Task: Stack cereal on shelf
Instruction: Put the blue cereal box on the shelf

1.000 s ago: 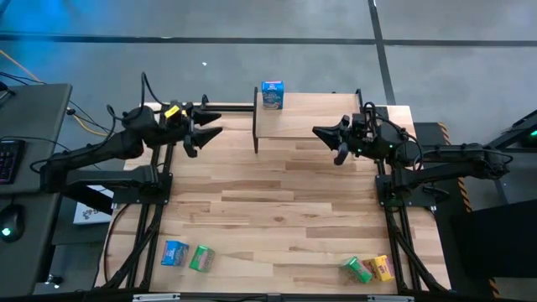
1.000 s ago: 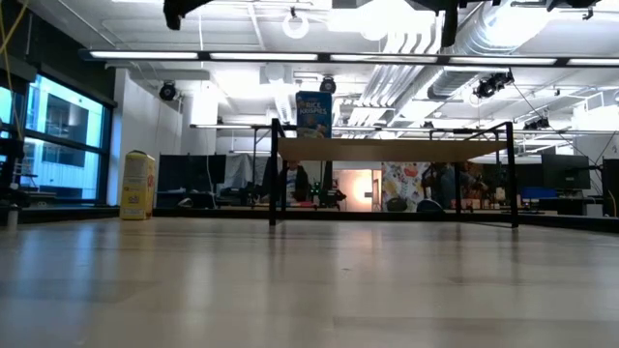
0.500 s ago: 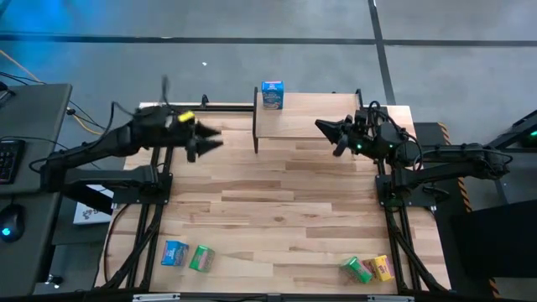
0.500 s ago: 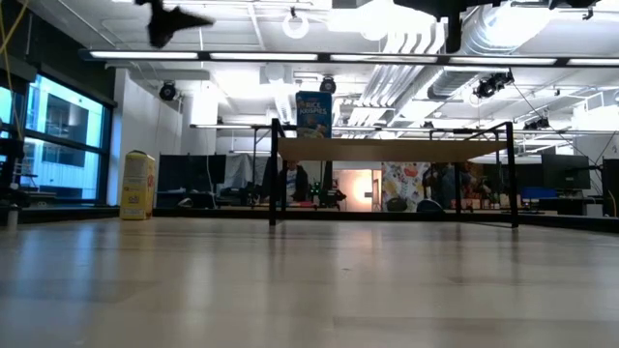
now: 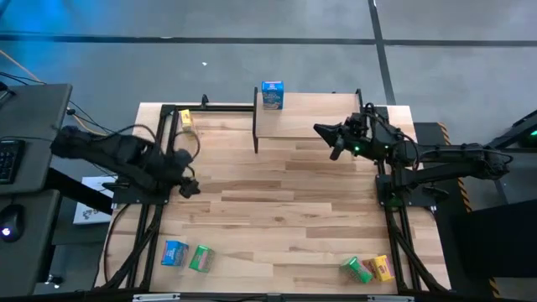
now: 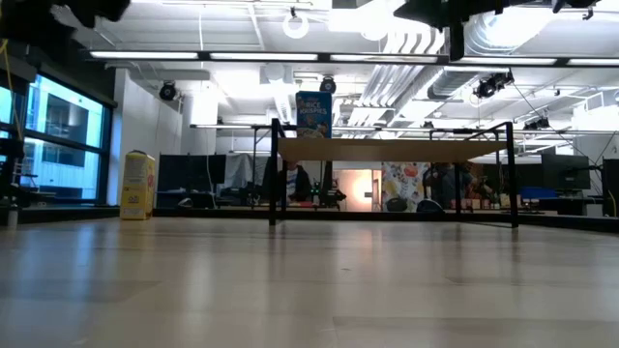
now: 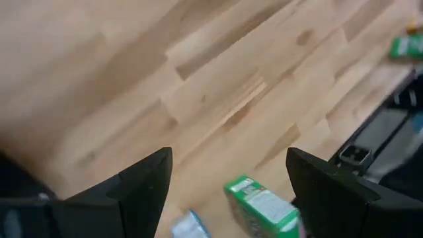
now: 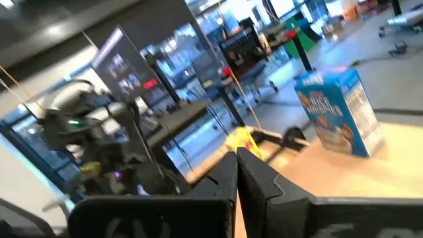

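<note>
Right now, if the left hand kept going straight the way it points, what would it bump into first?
Probably the bare table top ahead of the open left hand, with the green and blue boxes off to the side; depth is hard to judge.

Illumination is bright and even, supplied by ceiling strip lights (image 6: 290,55) that glare white in the low view. The table (image 5: 277,201) shows only soft shadows. Both wrist views are motion-blurred; the left arm smears in the high view.

Six cereal boxes are counted: two blue (image 5: 272,95) (image 5: 174,252), two green (image 5: 201,258) (image 5: 355,269), two yellow (image 5: 185,119) (image 5: 382,268). One shelf (image 5: 302,126) and two grippers (image 5: 186,190) (image 5: 324,131) are seen.
</note>
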You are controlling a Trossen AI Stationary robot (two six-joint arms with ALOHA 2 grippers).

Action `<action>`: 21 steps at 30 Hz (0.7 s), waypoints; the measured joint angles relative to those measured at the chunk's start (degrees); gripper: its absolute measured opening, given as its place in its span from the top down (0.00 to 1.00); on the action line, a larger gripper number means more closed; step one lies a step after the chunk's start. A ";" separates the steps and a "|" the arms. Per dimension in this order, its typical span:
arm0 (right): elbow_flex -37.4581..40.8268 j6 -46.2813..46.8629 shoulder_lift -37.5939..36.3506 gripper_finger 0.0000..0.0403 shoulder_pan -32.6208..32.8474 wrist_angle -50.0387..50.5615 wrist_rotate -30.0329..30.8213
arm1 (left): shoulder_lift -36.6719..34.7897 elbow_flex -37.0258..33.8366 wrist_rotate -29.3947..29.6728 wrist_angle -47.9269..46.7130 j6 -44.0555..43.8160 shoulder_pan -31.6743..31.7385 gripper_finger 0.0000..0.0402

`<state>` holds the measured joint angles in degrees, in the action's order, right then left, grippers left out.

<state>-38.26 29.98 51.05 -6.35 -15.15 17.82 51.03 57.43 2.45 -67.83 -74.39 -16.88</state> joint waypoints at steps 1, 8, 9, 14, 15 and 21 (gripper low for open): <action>0.00 0.01 0.00 1.00 0.00 1.24 0.00 | 0.76 0.00 0.72 0.00 -4.73 -2.71 0.28; 0.00 2.13 0.00 1.00 0.00 9.50 -1.80 | 10.64 0.95 -0.91 -0.73 -30.53 -20.10 0.28; 0.00 2.05 0.00 1.00 0.00 10.37 -2.03 | 12.19 1.74 -0.95 -1.21 -33.92 -22.09 0.28; 0.00 1.07 0.00 1.00 0.00 13.70 -2.87 | 20.09 7.06 -0.91 -2.83 -47.69 -30.45 0.28; 0.00 1.08 0.00 1.00 0.00 14.10 -2.86 | 21.49 7.90 -0.91 -3.13 -49.88 -31.81 0.28; 0.00 2.10 0.00 1.00 0.00 15.82 -2.86 | 28.64 10.65 -4.55 -5.75 -60.74 -37.98 0.28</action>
<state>-38.26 32.08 51.05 -6.35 0.67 14.96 79.67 68.08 -2.10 -73.59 -135.14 -54.85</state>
